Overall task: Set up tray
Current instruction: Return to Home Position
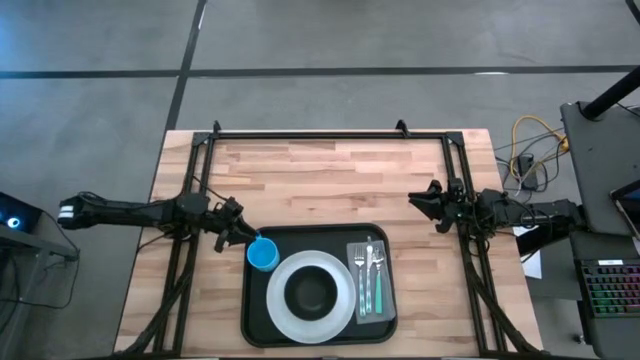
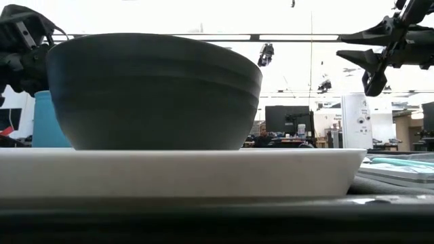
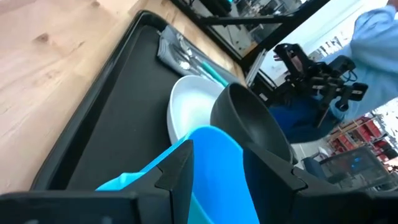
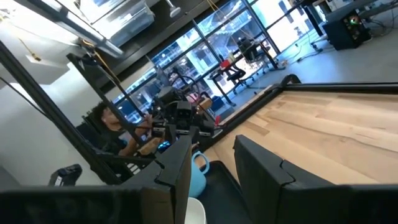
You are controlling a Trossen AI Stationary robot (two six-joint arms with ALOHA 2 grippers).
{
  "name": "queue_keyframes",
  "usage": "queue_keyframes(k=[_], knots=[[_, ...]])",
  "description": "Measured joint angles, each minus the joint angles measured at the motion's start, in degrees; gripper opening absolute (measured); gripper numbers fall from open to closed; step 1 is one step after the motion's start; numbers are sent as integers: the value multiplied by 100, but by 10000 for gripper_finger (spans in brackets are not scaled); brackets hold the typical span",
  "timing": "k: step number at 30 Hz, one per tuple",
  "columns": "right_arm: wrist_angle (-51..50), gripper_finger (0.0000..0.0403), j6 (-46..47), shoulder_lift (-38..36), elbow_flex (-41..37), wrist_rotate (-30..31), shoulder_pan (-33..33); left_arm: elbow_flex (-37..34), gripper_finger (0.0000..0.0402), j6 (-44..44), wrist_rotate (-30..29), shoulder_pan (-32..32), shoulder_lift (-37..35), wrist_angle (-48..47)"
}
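The black tray [image 1: 258, 322] lies at the table's near middle. On it stand a white plate [image 1: 282, 305] carrying a dark bowl [image 1: 312, 292], and a grey napkin [image 1: 385, 298] with cutlery [image 1: 368, 272] on the right side. A blue cup [image 1: 263, 254] stands upright in the tray's far left corner. My left gripper [image 1: 245, 238] reaches it from the left and is part open. In the left wrist view the cup [image 3: 217, 165] fills the gap between the fingers. My right gripper [image 1: 418, 200] hovers mostly shut above bare table, beyond the tray's far right corner. My left gripper is at the blue cup's upper wall near the rim [image 3: 214, 149], with the two fingers [image 3: 180, 168] part open. It comes slanting down from the table's left. Whether one finger is inside the cup, I cannot tell. The cup stands upright at the tray's far left corner.
Bare wooden table [image 1: 330, 180] stretches between the tray and the far edge. Black frame rails [image 1: 330, 135] run along the far edge and down both sides. Cables and a keyboard [image 1: 610, 290] sit off the table's right. A person [image 4: 124, 134] shows in the room behind.
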Motion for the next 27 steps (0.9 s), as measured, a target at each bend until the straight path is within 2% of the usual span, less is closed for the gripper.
queue_keyframes(k=[12, 27], knots=[[2, 111, 0, 0, 0, 0, 0, 0, 120, 0, 2, 0, 344, 0], [0, 111, 0, 0, 0, 0, 0, 0, 120, 0, 7, -2, 349, 0]])
